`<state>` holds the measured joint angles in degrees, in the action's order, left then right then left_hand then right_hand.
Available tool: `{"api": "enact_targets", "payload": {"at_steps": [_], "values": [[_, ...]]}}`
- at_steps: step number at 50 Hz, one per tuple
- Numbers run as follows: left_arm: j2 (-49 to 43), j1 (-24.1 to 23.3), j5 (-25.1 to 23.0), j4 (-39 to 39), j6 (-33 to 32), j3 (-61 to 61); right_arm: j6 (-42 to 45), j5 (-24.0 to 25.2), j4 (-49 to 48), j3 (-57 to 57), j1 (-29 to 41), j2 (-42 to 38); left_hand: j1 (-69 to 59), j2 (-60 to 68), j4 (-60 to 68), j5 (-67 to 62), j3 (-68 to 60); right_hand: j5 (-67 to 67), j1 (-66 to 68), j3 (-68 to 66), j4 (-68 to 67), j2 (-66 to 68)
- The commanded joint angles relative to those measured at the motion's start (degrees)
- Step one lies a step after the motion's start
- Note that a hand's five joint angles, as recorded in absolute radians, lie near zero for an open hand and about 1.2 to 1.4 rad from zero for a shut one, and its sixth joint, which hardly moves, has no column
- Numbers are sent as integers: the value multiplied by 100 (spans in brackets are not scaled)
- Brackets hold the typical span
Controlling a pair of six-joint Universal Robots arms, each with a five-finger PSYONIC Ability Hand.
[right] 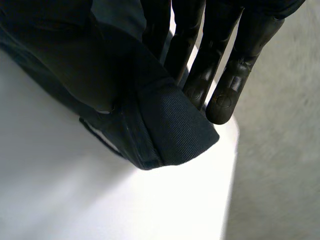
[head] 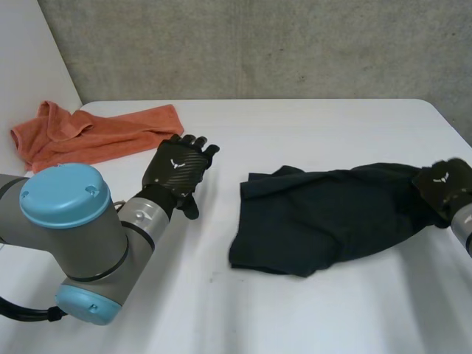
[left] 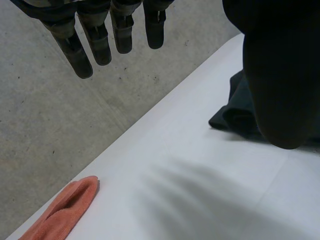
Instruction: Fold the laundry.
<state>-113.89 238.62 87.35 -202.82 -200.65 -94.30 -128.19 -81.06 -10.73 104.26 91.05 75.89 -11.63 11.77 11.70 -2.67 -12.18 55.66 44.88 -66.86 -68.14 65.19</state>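
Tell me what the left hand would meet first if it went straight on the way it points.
Likely nothing on the table: the left hand points past the end of the towel, toward the far edge and the wall. Depth is unclear; it might brush the towel.

Head view: the right arm (head: 463, 228) is cut off at the frame's edge — one end of the dark garment (head: 317, 217) hidden under the right hand (head: 445, 186). Right wrist view: beyond the pinched hem, the cloth leaves the frame. Left wrist view: the blurred thumb of the left hand (left: 280, 75) masks part of the garment; the orange towel (left: 65, 210) is cut off.
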Motion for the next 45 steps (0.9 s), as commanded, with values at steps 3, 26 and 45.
{"api": "enact_targets", "payload": {"at_steps": [3,26,45], "values": [[34,-44,10,-38,0,166,1304,81,106,-1152,2133,-319,163,-177,-170,267,218,1434,3512,-1314,-1186,1481],[16,-254,89,-29,561,956,-1521,1180,844,-1769,3306,-700,163,-177,-170,267,218,-5566,-3488,5686,5814,-5519],[-1591,-1080,80,1605,1670,3013,-4654,820,1591,-2330,1907,-996,91,-106,-98,196,146,-5566,-3488,5686,5814,-5519]]}}
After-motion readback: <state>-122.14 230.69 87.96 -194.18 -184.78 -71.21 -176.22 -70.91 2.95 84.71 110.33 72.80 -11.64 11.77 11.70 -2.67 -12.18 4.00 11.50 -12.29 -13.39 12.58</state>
